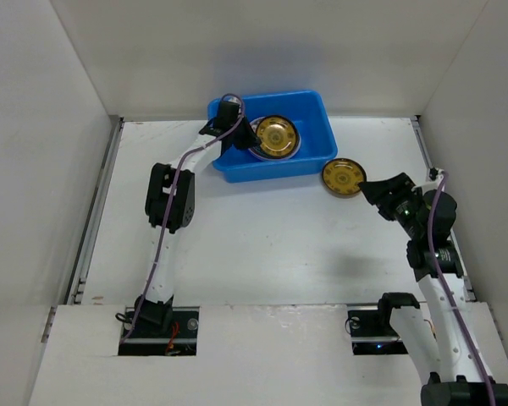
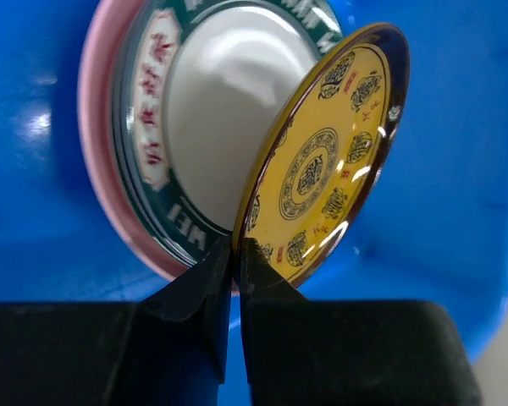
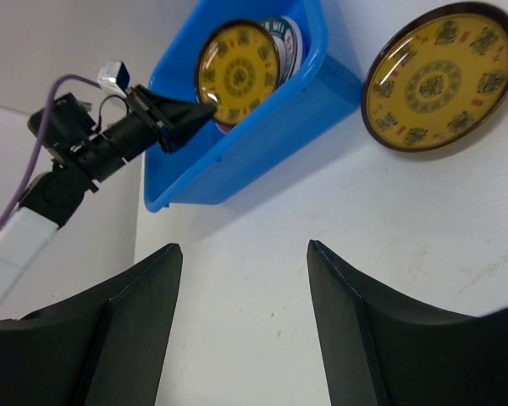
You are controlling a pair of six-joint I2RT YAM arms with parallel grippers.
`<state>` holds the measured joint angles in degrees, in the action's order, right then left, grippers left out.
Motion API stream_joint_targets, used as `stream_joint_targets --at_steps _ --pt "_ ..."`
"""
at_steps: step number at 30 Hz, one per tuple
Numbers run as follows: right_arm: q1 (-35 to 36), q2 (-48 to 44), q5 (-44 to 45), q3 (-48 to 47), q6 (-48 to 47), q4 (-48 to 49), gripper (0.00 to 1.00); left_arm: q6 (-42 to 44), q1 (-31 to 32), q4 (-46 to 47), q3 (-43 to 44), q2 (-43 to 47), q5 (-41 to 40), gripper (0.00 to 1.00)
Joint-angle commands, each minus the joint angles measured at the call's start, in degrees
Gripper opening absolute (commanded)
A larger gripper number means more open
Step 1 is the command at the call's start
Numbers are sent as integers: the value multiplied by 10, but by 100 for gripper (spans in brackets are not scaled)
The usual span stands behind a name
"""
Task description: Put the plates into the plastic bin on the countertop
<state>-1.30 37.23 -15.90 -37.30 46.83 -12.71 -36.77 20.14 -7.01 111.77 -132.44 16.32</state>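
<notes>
The blue plastic bin (image 1: 313,156) stands at the back of the white countertop (image 1: 262,245). My left gripper (image 1: 237,127) reaches into it, shut on the rim of a yellow-gold plate (image 2: 330,161), held tilted over a stack with a white teal-rimmed plate (image 2: 212,110) on a pink plate (image 2: 97,152). That held plate also shows from above (image 1: 276,136) and in the right wrist view (image 3: 237,72). A second yellow-gold plate (image 1: 344,178) lies on the countertop just right of the bin, also in the right wrist view (image 3: 443,78). My right gripper (image 3: 244,254) is open and empty, close beside it.
White walls enclose the countertop on the left, back and right. The bin's front wall (image 3: 262,135) lies between the loose plate and the stack. The left arm (image 1: 173,199) stretches across the left half of the surface.
</notes>
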Motion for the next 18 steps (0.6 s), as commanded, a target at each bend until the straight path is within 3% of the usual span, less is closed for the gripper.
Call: stream_joint_targets --at_steps 1,10,16,18 --pt "-23 -13 -5 10 -20 -15 67 21 -10 15 51 7 -11 4" --pt "-52 -38 -10 13 -35 -42 67 43 -17 19 79 -29 -32 7" --pt "-64 -53 -7 20 -38 -52 67 56 -16 12 99 -46 -30 27" --pt "-67 -56 -7 24 -35 -53 67 61 -16 9 97 -46 -32 41"
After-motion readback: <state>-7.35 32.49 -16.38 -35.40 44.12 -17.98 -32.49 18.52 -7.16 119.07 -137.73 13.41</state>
